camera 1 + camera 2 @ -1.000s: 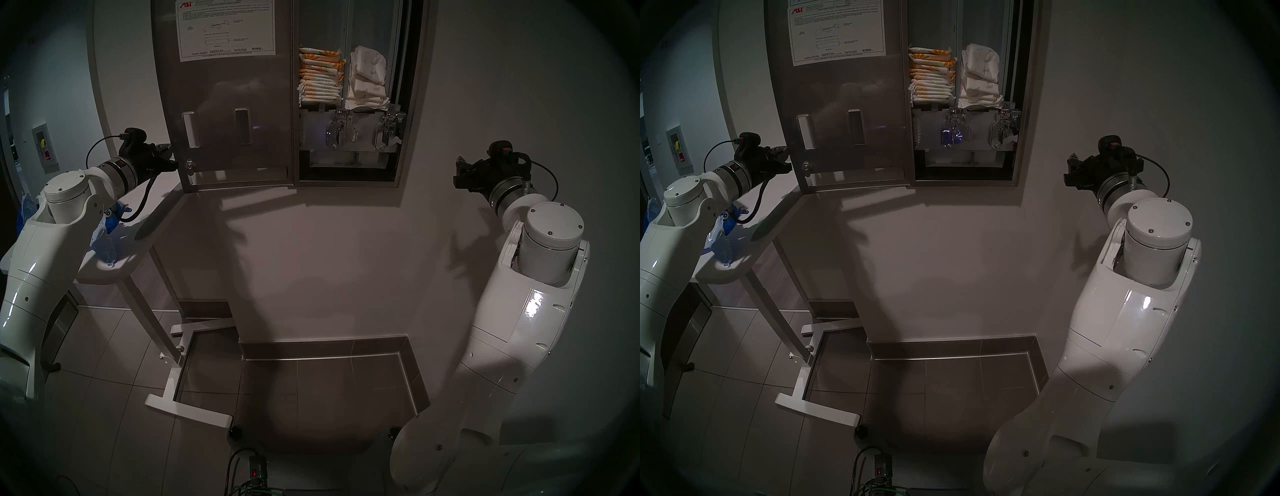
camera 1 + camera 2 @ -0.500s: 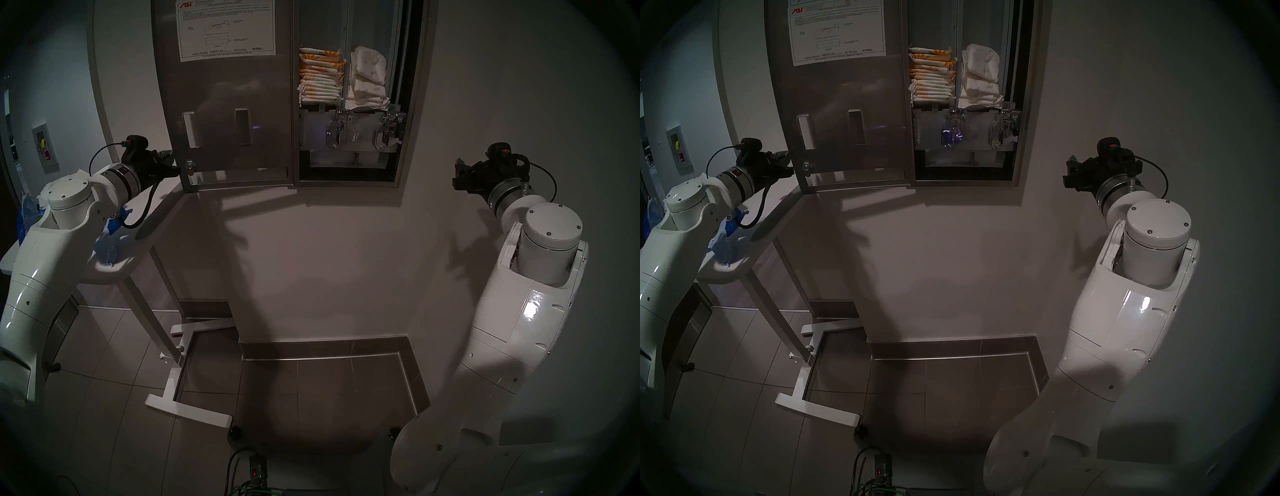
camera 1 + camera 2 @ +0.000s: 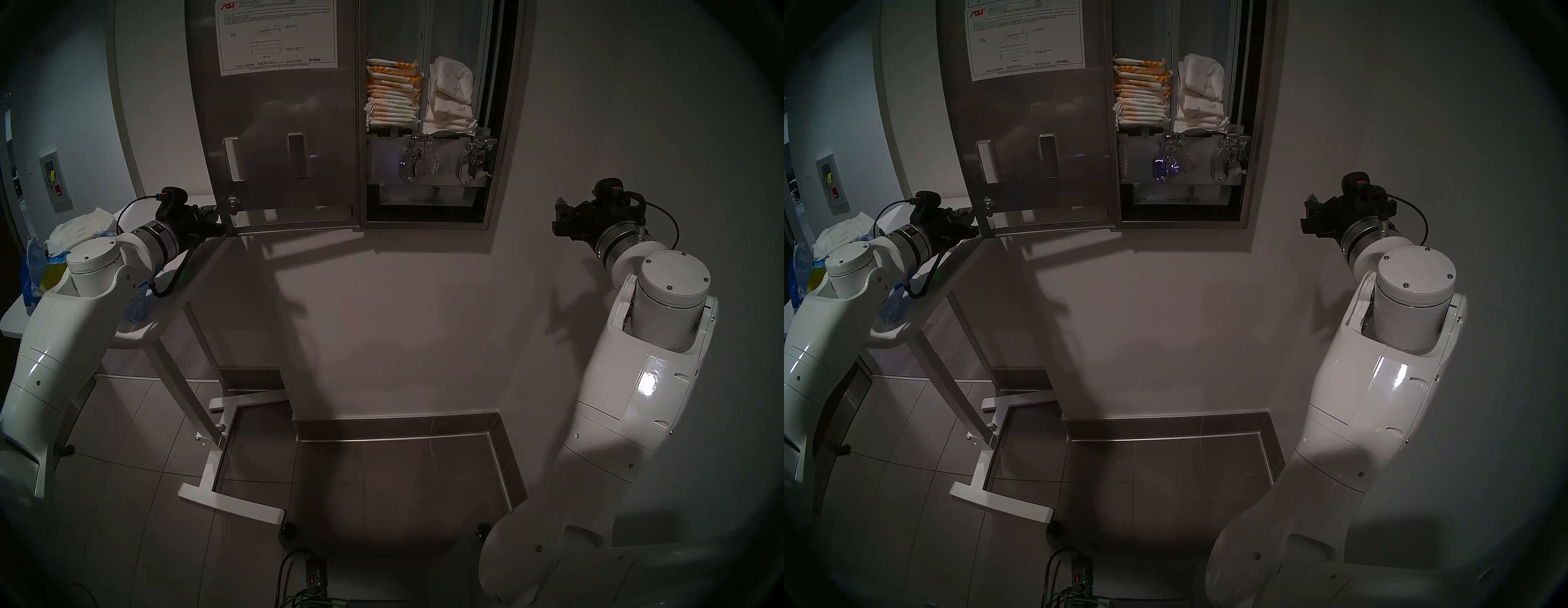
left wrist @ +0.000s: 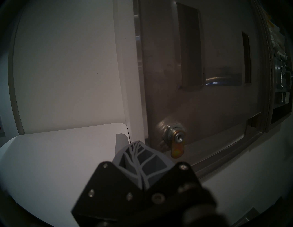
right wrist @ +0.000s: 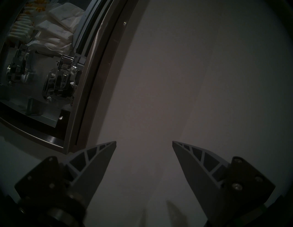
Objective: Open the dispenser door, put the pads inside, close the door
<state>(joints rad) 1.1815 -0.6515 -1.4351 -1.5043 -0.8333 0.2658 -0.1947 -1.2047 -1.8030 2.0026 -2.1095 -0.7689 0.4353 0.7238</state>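
The dispenser door point(image 3: 275, 127) stands swung open to the left, its back with the white instruction sheet facing me. My left gripper point(image 3: 220, 225) is shut and empty at the door's lower free corner, just below the lock point(image 4: 177, 139); the left wrist view shows its closed fingertips point(image 4: 138, 142) beside the door point(image 4: 206, 103). White pads point(image 3: 452, 97) are stacked in the cabinet's right column, also in the right wrist view point(image 5: 63, 17). More white pads point(image 3: 80, 229) lie on the table. My right gripper point(image 3: 560, 216) is open and empty by the wall, right of the cabinet point(image 5: 144, 142).
Orange-printed pads point(image 3: 392, 93) fill the cabinet's left column. Two chrome lever mechanisms point(image 3: 413, 163) sit below the stacks. A white table point(image 3: 140, 331) under my left arm carries blue plastic bags point(image 3: 32, 271). Its white base frame point(image 3: 231, 505) lies on the tiled floor.
My left arm has moved down and to the right along the door's free edge to its lower corner, uncovering the white pads on the table. My right gripper has sunk slightly.
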